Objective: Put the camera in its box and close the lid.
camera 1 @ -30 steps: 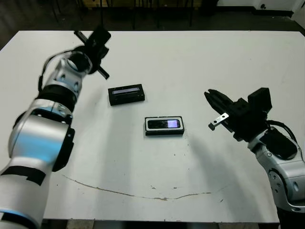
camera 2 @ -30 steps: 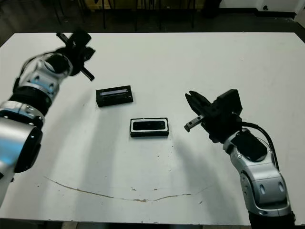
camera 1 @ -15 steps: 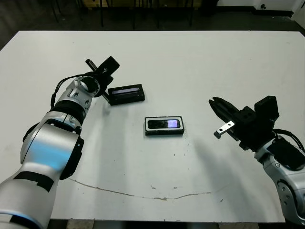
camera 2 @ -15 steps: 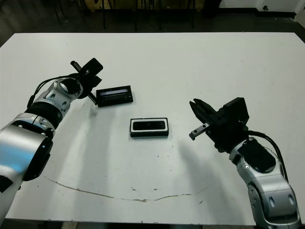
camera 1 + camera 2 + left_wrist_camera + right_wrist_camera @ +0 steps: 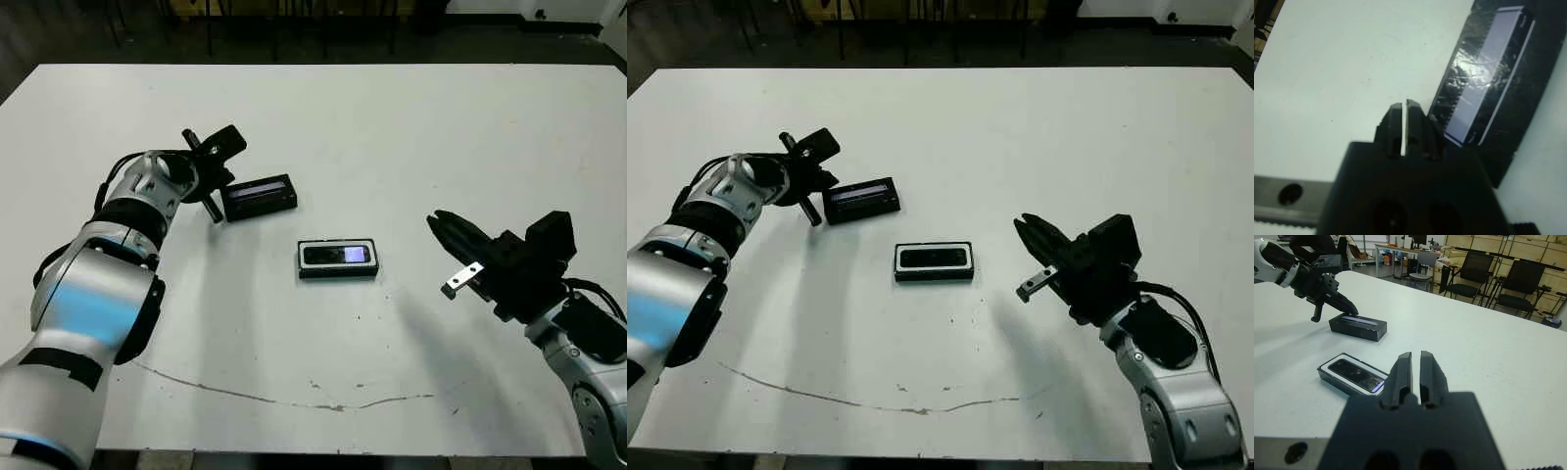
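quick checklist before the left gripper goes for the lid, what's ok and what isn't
1. Camera lies flat inside the box: ok.
2. Box sits uncovered on the table, nothing over it: ok.
3. Lid lies flat, strip side up, apart from the box: ok.
4. Left gripper is at the lid's end: ok.
5. Left gripper is open enough to take the lid: not ok, its fingers are shut.
6. Right gripper is clear of the box and lid: ok, it hangs shut off to the side.
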